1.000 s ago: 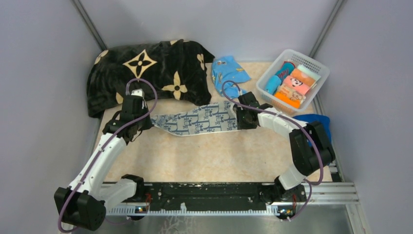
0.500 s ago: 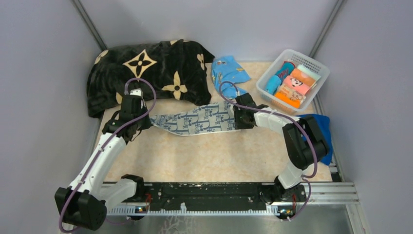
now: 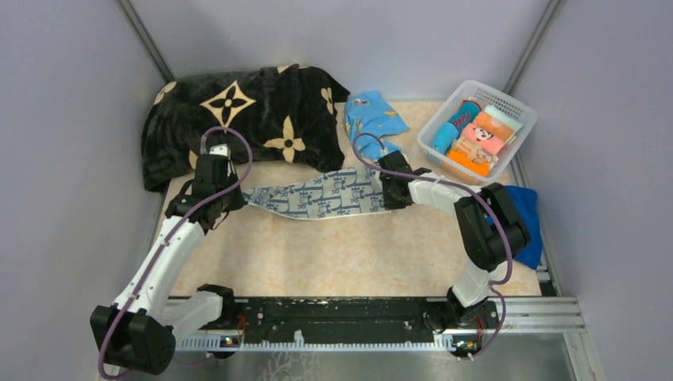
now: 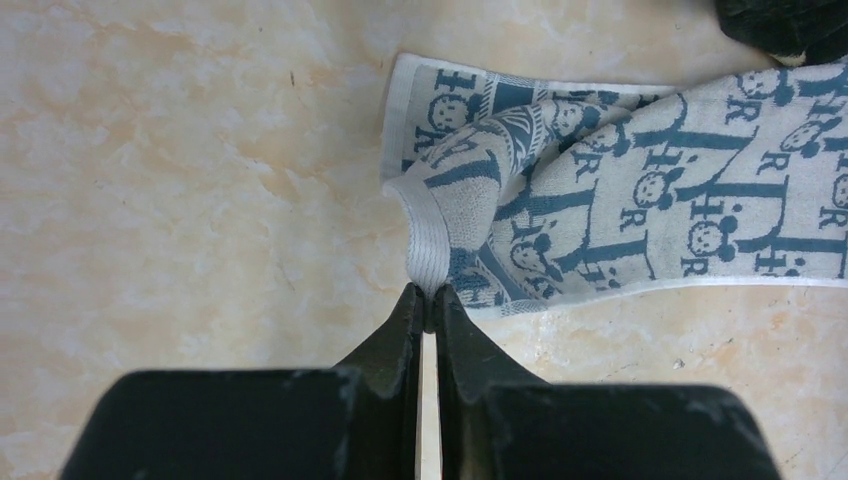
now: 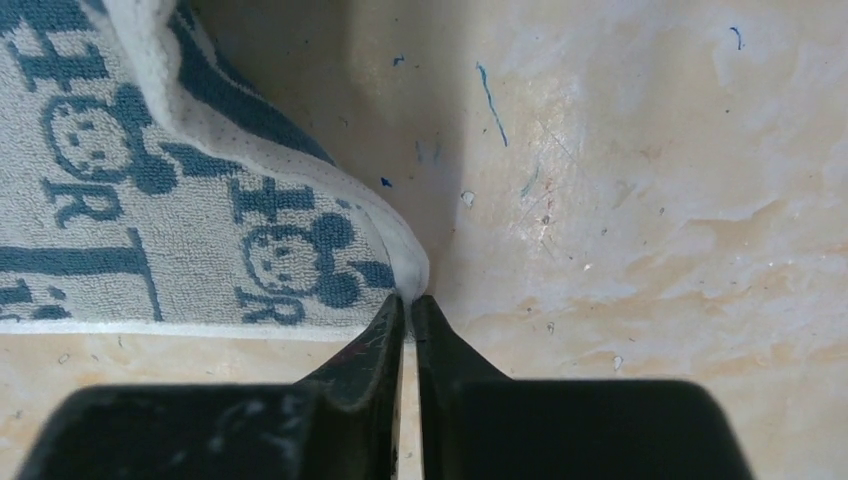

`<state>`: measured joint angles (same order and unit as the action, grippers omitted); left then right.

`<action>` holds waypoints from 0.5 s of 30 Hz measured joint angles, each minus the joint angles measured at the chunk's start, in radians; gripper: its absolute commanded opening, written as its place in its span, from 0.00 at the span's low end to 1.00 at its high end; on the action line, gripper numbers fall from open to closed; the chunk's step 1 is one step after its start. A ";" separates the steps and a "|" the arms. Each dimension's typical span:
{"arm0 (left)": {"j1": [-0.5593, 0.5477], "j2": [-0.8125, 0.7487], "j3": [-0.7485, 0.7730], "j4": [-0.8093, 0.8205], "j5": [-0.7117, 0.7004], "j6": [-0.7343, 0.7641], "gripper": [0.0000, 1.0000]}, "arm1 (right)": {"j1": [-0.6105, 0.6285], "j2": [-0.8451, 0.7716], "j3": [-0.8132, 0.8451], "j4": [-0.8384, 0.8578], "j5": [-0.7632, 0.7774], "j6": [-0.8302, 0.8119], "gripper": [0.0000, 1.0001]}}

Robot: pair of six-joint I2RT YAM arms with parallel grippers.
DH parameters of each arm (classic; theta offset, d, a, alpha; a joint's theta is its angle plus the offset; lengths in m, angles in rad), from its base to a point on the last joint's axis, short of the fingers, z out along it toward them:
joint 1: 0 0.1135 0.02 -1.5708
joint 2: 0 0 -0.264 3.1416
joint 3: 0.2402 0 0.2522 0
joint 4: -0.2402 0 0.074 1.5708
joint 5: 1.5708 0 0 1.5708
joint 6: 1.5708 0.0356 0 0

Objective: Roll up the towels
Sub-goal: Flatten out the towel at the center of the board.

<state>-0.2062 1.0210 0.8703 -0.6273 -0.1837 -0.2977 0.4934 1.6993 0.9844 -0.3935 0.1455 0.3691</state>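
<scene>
Table point(image 3: 333, 254), L pincer point(image 4: 428, 297), R pincer point(image 5: 408, 302) nip towel point(image 3: 317, 198)

Top view: illumination is bright, even and diffuse, arriving from overhead. The arms point(image 3: 171, 246) cast only faint, soft-edged shadows on the table point(image 3: 333, 254). The black blanket point(image 3: 238, 119) renders very dark, with little fold detail.

Wrist views: the printed towel point(image 4: 620, 200) and the table surface are in sharp focus, and the weave is resolved. The left pincer point(image 4: 427, 300) and right pincer point(image 5: 408, 300) appear as near-black, underexposed masses. In the right wrist view, the raised towel edge throws a soft shadow onto the table, with pale glare further right.
</scene>
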 measured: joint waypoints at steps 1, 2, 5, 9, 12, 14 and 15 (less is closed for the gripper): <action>0.002 0.000 0.000 0.000 0.000 0.000 0.07 | 0.000 0.000 0.000 0.001 0.001 0.000 0.00; 0.005 0.000 0.000 0.000 -0.002 0.000 0.07 | 0.000 -0.002 0.000 0.000 0.003 0.002 0.00; 0.010 0.000 0.000 -0.002 -0.009 -0.005 0.06 | -0.001 -0.013 0.000 -0.022 0.012 -0.001 0.00; 0.013 0.000 0.026 -0.025 -0.015 -0.024 0.07 | -0.011 -0.084 0.013 -0.135 0.023 -0.012 0.00; 0.013 -0.012 0.087 -0.047 -0.014 -0.043 0.07 | -0.019 -0.188 0.081 -0.229 0.032 -0.031 0.00; 0.013 -0.031 0.142 -0.064 -0.015 -0.055 0.07 | -0.019 -0.261 0.134 -0.267 0.034 -0.041 0.00; 0.013 -0.043 0.168 -0.074 -0.016 -0.063 0.07 | -0.019 -0.334 0.181 -0.299 0.034 -0.051 0.00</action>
<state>-0.1936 0.9779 1.0382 -0.7013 -0.2001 -0.3603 0.4747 1.3655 1.1652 -0.6930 0.1791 0.3176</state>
